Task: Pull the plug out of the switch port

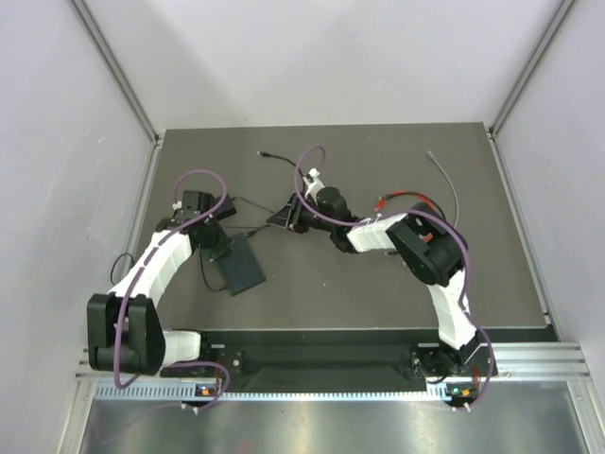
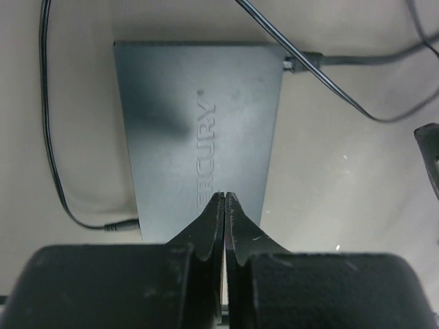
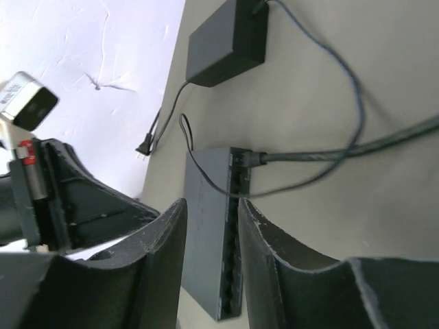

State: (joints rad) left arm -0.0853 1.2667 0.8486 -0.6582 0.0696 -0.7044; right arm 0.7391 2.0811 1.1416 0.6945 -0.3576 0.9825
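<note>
**Overhead and wrist views of the two arms at the switch.** The switch (image 2: pixel 171 103) lies flat on the dark table (image 1: pixel 378 284), left of centre. Its raised lettering faces upward and its row of ports (image 3: pixel 232 240) runs along one thin edge. In the right wrist view, the plug (image 3: pixel 255 157) sits in the port at the far end of that row. Its grey cable (image 3: pixel 329 155) runs away across the table. At the opposite long edge, a thin black lead ends in a small barrel connector (image 2: pixel 122 225) against the switch's side.

- **Left gripper (image 2: pixel 225 199):** the fingers are pressed together with no gap and nothing between them. The tips are over the near end of the switch's top. Whether they bear on it cannot be told.
- **Right gripper (image 3: pixel 210 205):** the fingers are partly apart and hold nothing. The ported edge of the switch shows through the gap, and the plug lies beyond the fingertips, untouched. Overhead, this gripper stands near the switch but apart from it.

A black adapter brick (image 3: pixel 226 41) lies beyond the switch, near the white wall.
</note>
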